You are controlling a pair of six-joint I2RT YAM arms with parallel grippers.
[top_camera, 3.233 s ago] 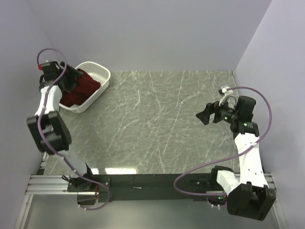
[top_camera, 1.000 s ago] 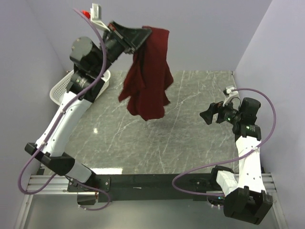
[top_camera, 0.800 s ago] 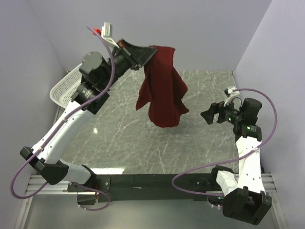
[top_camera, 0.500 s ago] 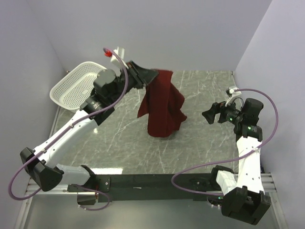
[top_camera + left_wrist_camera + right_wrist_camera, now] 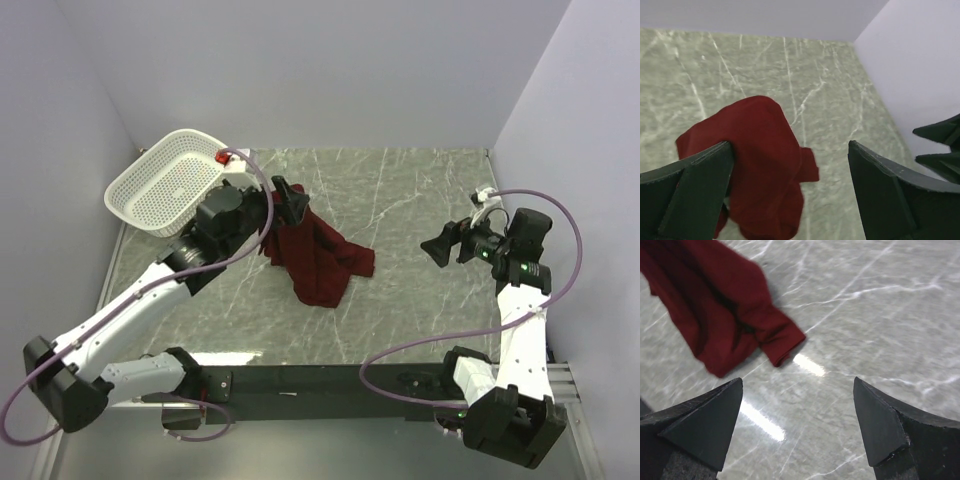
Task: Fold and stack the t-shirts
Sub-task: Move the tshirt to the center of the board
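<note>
The dark red t-shirt is still falling onto the marble table, left of centre. My left gripper hangs just above its far left end, open, nothing between its fingers. In the left wrist view the t-shirt sits below the open left gripper, its cloth close against the left finger. My right gripper is open at the right, well apart from the shirt. Seen from the right wrist, the t-shirt lies beyond the open right gripper, one sleeve pointing my way.
A white perforated basket stands at the table's far left corner with nothing showing in it. Pale walls close the table at the back and both sides. The dark rail with the arm bases runs along the near edge.
My left arm carried the hanging shirt from the basket out over the table and opened its jaws; the shirt is still falling. The right arm barely moved.
</note>
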